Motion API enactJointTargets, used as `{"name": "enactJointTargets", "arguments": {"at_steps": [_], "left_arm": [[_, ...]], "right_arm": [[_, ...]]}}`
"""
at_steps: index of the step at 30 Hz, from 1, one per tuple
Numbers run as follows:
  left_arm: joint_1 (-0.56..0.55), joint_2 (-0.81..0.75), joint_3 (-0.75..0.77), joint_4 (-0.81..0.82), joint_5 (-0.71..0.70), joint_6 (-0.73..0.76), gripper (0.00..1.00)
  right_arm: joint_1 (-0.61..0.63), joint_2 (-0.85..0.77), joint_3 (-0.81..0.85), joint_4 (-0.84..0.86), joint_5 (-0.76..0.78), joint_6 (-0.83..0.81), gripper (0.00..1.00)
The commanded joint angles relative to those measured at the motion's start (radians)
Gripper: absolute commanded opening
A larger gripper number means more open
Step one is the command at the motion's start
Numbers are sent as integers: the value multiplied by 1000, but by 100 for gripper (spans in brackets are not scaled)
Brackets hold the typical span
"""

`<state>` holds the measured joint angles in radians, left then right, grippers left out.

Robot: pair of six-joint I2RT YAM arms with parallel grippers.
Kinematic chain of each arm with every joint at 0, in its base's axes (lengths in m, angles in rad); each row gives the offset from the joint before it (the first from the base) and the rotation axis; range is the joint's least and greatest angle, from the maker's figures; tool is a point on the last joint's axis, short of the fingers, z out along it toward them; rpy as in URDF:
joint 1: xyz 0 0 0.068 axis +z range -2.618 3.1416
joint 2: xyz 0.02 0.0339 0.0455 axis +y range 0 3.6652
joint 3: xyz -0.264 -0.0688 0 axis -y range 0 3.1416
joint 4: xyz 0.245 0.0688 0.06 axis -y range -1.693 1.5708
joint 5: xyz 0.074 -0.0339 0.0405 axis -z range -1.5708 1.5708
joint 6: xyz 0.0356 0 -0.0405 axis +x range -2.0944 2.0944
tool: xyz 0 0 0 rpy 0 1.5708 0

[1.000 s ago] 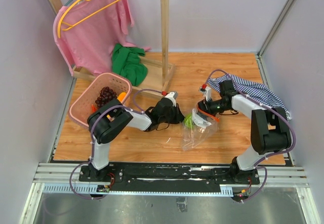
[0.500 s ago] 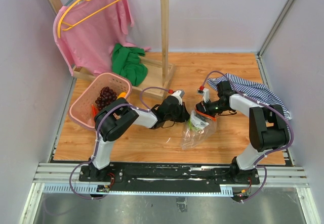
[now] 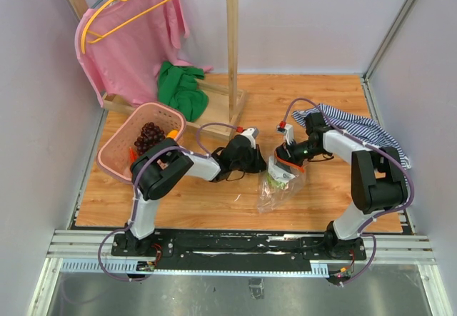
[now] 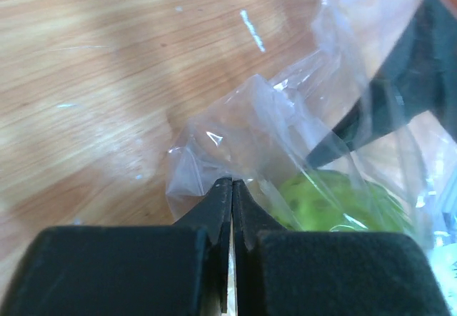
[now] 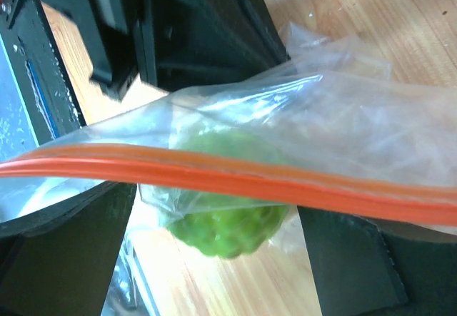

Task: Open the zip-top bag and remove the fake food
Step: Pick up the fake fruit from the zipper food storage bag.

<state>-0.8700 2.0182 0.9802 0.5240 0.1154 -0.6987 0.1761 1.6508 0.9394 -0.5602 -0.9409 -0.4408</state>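
Note:
The zip-top bag [image 3: 278,186] lies crumpled on the wooden table between my two grippers, its red-orange zip strip [image 5: 235,177] stretched across the right wrist view. A green leafy ball [image 5: 227,225] of fake food sits inside the clear plastic [image 4: 334,203]. My left gripper [image 3: 255,162] is at the bag's left side, its jaws shut on a fold of the film [image 4: 232,181]. My right gripper [image 3: 288,156] is over the bag's mouth, jaws wide open, with the ball and the strip between its fingers [image 5: 63,260]. More fake food, a grape bunch [image 3: 148,133] and an orange piece [image 3: 171,135], lies in the basket.
A pink basket [image 3: 116,153] stands at the left. A striped cloth [image 3: 360,126] lies under the right arm's far side. A wooden rack [image 3: 232,45] with a pink shirt [image 3: 132,41] and a green cloth [image 3: 181,88] fills the back left.
My left gripper has moved right up to the bag and holds its film. The right gripper has shifted slightly left over the bag's mouth and its jaws have widened.

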Motion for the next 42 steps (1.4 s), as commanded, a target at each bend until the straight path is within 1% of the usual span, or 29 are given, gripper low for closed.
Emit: {"name": "enactJointTargets", "arguments": {"at_steps": [1, 4, 8, 11, 13, 16, 19, 22, 25, 30, 37, 38, 39, 42], "left_arm": [[37, -56, -51, -52, -10, 31, 2], [45, -87, -58, -65, -8, 37, 8], [56, -152, -94, -62, -20, 30, 35], [61, -212, -127, -64, -25, 25, 51], [65, -243, -147, -65, -27, 20, 58], [69, -295, -185, -70, -40, 19, 64], [69, -351, -235, -55, -22, 23, 64], [69, -402, -305, 12, 51, 23, 64], [69, -411, -342, 66, 130, 30, 64], [69, -358, -356, 116, 202, 75, 63], [47, -228, -264, 123, 258, 95, 60], [45, -209, -250, 118, 255, 93, 58], [45, -195, -238, 111, 244, 90, 52], [45, -157, -210, 109, 218, 90, 42]], "right_arm": [[6, -30, 20, -80, -6, -118, 95], [6, -32, 16, -77, 10, -122, 95], [4, -20, 19, -76, 15, -112, 95], [4, -10, 22, -75, 6, -106, 94], [5, -7, 23, -77, 0, -104, 94], [5, -5, 25, -78, -2, -101, 93], [2, -3, 26, -78, -6, -96, 92], [0, -1, 28, -79, -13, -93, 91], [0, 1, 30, -82, -17, -93, 91], [0, 5, 29, -84, -18, -91, 91], [0, 19, 34, -95, -20, -97, 91], [0, 21, 36, -99, -21, -99, 91], [0, 23, 36, -100, -22, -101, 90], [0, 23, 39, -107, -24, -111, 91]]}}
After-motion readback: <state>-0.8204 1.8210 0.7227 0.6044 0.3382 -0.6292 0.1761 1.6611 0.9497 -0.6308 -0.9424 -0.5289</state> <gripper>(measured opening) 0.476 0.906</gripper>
